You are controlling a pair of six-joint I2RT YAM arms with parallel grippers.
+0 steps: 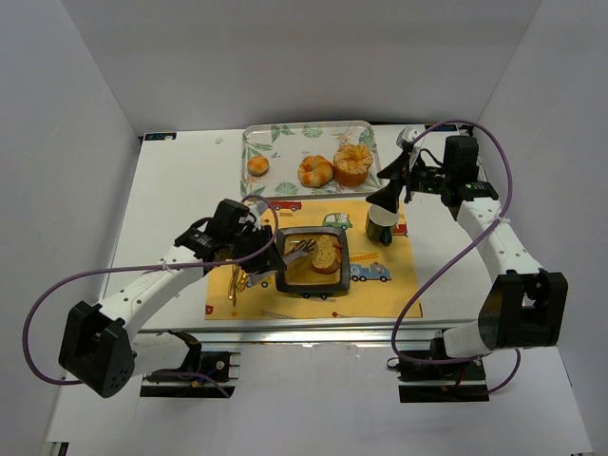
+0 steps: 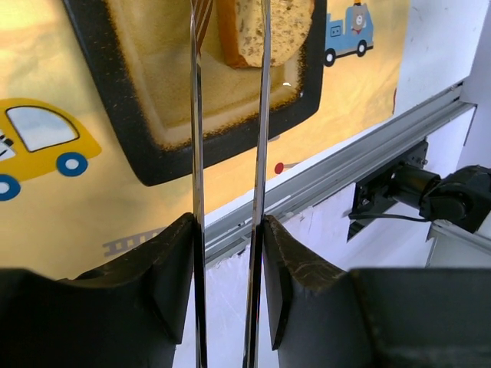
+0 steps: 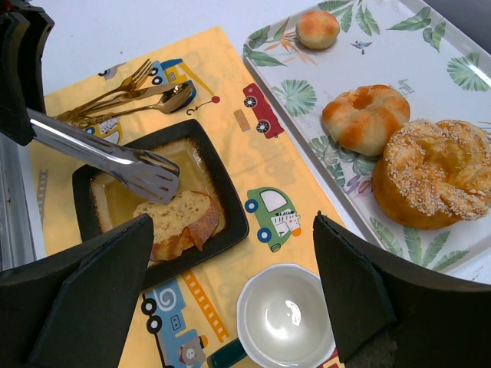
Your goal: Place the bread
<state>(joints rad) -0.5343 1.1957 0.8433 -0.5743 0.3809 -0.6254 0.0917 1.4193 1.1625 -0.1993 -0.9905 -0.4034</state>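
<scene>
A slice of bread point(image 1: 326, 254) lies in the black square plate point(image 1: 311, 289) on the yellow mat. My left gripper point(image 1: 239, 243) is shut on metal tongs point(image 1: 288, 256), whose tips reach over the plate to the slice's left end. In the left wrist view my gripper point(image 2: 229, 230) grips the two tong arms point(image 2: 196, 153), which stand apart, with the bread point(image 2: 268, 31) at their far end. My right gripper point(image 1: 394, 185) is open and empty, hovering above a dark green cup with a white inside point(image 3: 288, 318). Its view shows the bread point(image 3: 180, 222), plate point(image 3: 230, 199) and tongs point(image 3: 115, 157).
A leaf-patterned tray point(image 1: 285, 152) at the back holds a small bun point(image 1: 257, 165), a knotted roll point(image 1: 315, 170) and a seeded roll point(image 1: 352, 163). Gold cutlery point(image 1: 235, 280) lies on the mat point(image 1: 380, 285) left of the plate. White walls enclose the table.
</scene>
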